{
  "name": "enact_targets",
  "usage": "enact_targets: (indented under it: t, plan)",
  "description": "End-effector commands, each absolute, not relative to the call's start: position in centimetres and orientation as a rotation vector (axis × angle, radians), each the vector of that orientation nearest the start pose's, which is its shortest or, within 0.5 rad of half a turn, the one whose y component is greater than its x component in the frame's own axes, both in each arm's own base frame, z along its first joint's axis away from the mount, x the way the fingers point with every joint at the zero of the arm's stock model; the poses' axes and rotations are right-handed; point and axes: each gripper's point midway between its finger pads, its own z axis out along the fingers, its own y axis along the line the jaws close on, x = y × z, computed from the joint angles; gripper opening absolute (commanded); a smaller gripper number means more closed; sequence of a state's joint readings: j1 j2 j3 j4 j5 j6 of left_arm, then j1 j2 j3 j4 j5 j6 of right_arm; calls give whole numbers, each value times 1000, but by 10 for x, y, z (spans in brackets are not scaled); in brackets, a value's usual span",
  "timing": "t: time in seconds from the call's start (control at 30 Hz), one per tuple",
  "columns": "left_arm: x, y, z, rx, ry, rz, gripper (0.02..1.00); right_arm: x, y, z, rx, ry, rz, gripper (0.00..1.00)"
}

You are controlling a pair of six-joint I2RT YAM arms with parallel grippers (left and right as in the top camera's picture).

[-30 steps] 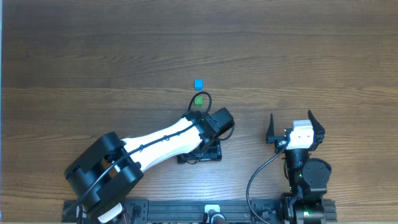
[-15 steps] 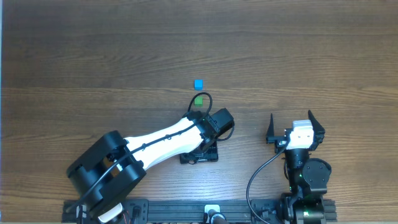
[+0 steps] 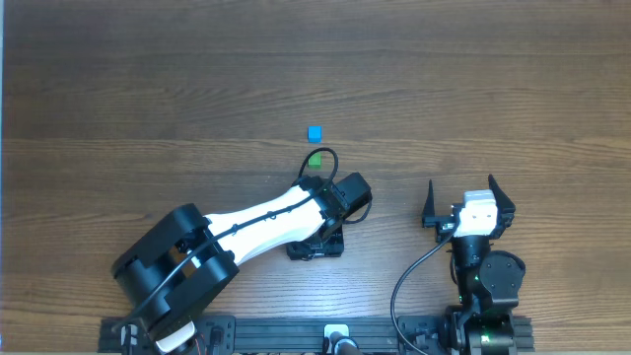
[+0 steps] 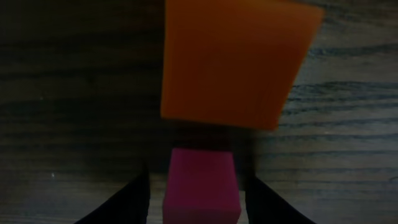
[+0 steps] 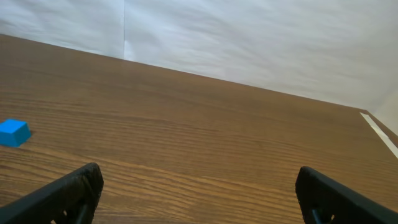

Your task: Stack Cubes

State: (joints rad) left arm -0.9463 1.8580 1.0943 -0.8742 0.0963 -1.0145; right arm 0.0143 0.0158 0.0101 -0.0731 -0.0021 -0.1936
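In the left wrist view a magenta cube (image 4: 202, 183) sits between the fingers of my left gripper (image 4: 199, 202), which is closing around it just above the wood. A large orange cube (image 4: 236, 62) lies right beyond it, nearly touching. In the top view the left gripper (image 3: 317, 243) points down near the table's middle, hiding both cubes under the arm. A green cube (image 3: 315, 159) lies just beyond the wrist, and a blue cube (image 3: 315, 133) a little farther. My right gripper (image 3: 465, 195) stands open at the right with nothing in it (image 5: 199, 199); the blue cube (image 5: 13, 132) shows far to its side.
The dark wooden table (image 3: 148, 89) stretches wide around the cubes. A white wall (image 5: 249, 37) rises behind the table's far edge. A pale strip (image 5: 380, 134) marks the table's border.
The left arm's elbow has crept slightly right and forward while its gripper stays almost in place. The cubes and the right arm have not moved.
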Motion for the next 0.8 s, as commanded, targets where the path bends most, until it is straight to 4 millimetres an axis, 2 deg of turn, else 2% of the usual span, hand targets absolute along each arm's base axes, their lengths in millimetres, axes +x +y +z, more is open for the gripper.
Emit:
enact_targets:
  t: [0.03,0.27,0.7,0.73,0.8]
  plan:
    - [162,-249,-8,-108,3248,31,470,246,4,156,-170,1642,-129,991]
    - [164,-251,-8,-107,3239,17,432,246,4,156,-170,1642,-129,993]
    - [168,-252,-8,-105,3220,16,428,246,4,156,-170,1642,-129,993]
    - [168,-252,-8,-105,3220,16,417,246,4,156,-170,1642,-129,993]
    - [168,-251,-8,-105,3218,18,336,246,4,156,-170,1642,-129,991]
